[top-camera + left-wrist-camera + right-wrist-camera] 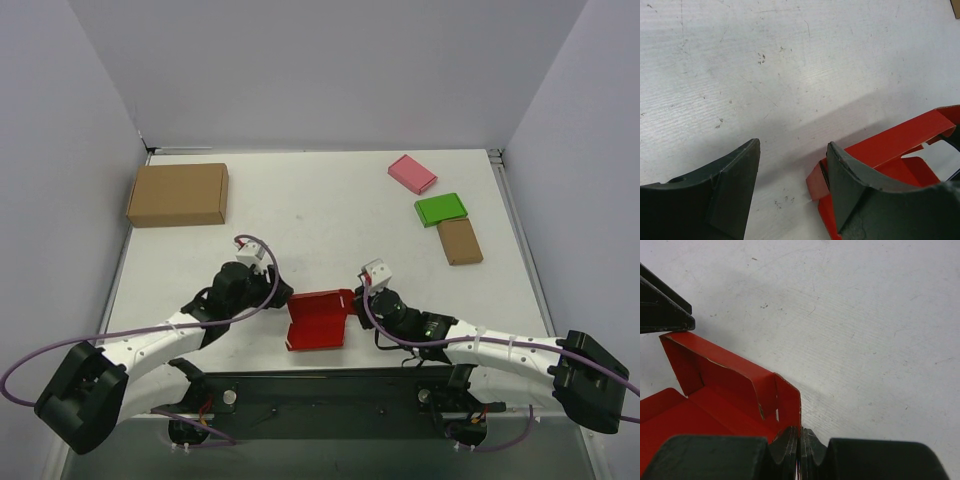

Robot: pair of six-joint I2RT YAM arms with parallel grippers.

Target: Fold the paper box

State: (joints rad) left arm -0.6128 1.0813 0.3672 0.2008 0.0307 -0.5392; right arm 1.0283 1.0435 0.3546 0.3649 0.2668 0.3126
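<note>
The paper box (318, 320) is bright red, half formed, with walls and flaps standing up, and lies on the white table between the two arms near the front edge. My right gripper (362, 300) is at its right side. In the right wrist view the gripper (800, 434) is shut on the upright right wall of the box (715, 390). My left gripper (283, 292) is at the box's far left corner. In the left wrist view it (794, 145) stands open, its right finger (855, 180) against a small corner flap of the box (900, 145), with bare table between the fingers.
A large brown carton (178, 194) lies at the back left. At the back right lie a pink flat box (412, 173), a green flat box (441, 209) and a small brown flat box (460, 241). Grey walls close in three sides. The black base rail (330, 390) runs along the front.
</note>
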